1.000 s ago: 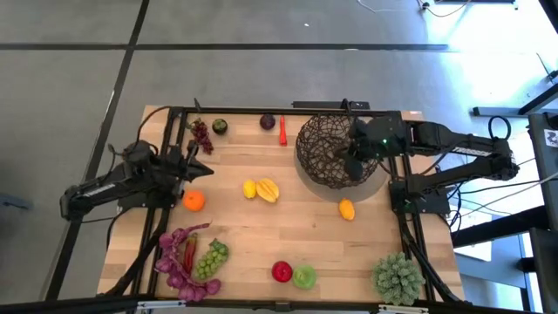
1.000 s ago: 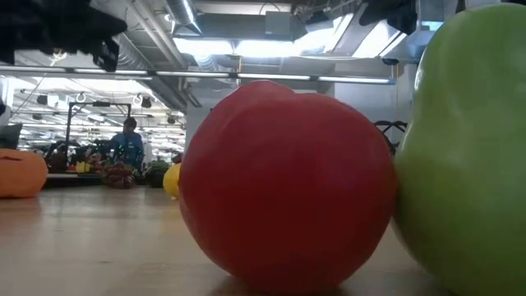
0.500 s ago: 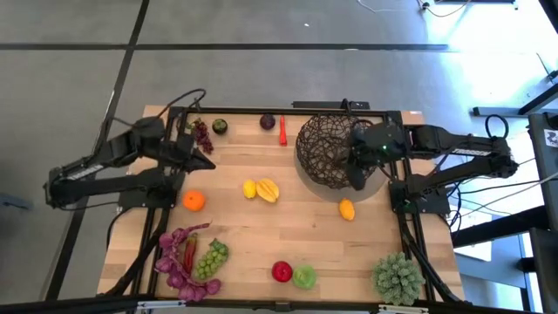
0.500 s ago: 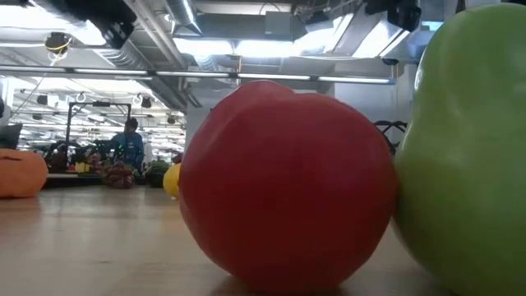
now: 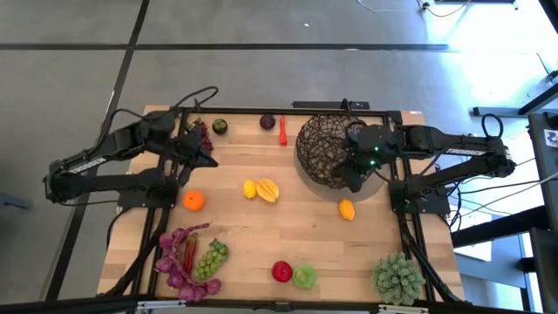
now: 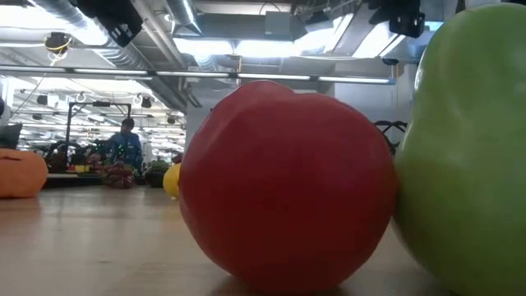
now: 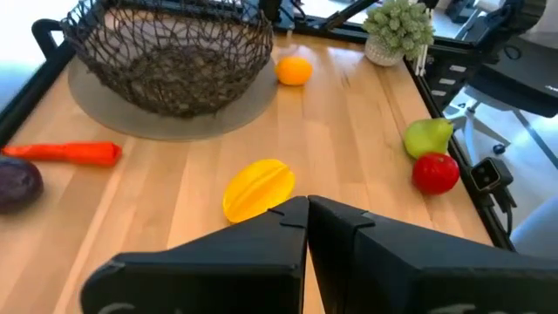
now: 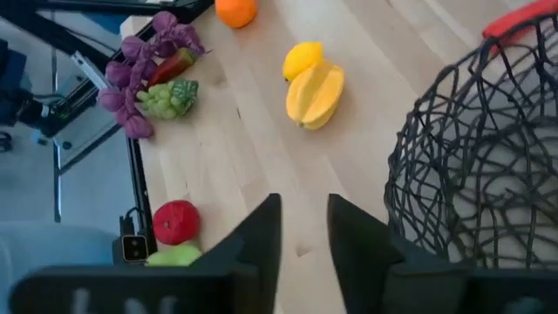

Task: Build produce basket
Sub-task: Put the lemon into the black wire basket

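The basket, a dark open-weave bowl, stands on a grey round mat at the far right; nothing shows in it in the left wrist view. Produce lies loose on the table: orange, lemon, yellow ribbed fruit, small orange fruit, red apple, green fruit, green grapes, string of purple onions, chilli. My right gripper hovers open beside the basket's near rim, nothing between its fingers. My left gripper is shut, raised over the far left.
A spiky pale green plant ball sits at the near right corner. Dark grapes, a dark green fruit and a purple one lie along the far edge. A person shows far behind the table.
My left gripper has risen slightly, gone a little toward the far edge, and tipped up toward level, staying shut. The produce and the basket have not moved.
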Motion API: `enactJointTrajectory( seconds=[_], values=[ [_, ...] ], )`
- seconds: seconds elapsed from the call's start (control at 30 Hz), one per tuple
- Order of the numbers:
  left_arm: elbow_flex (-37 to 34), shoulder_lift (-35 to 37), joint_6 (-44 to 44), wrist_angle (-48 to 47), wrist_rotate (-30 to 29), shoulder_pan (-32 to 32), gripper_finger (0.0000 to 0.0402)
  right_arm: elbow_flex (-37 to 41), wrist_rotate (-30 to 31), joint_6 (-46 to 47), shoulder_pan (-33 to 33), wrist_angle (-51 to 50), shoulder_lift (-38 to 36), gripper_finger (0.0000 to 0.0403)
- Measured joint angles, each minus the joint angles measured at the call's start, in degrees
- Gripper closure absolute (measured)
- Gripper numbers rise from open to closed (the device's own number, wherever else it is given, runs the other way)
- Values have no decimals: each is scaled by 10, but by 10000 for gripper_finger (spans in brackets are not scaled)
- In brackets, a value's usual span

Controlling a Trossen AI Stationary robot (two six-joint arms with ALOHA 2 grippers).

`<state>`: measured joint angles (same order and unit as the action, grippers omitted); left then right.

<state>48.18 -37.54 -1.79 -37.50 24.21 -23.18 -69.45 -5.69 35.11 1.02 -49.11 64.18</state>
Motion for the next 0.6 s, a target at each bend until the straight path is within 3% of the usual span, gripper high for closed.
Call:
enactJointTrajectory(
  seconds=[0.3,0.43,0.6],
  values=[
    [0,0,-6,-3,26,0,401,0,-5,147,0,-51,19,207],
    [0,0,-29,-3,42,0,401,0,-12,249,0,-137,45,199],
    [0,0,-34,-3,39,0,401,0,-67,342,0,-206,80,199]
  ],
)
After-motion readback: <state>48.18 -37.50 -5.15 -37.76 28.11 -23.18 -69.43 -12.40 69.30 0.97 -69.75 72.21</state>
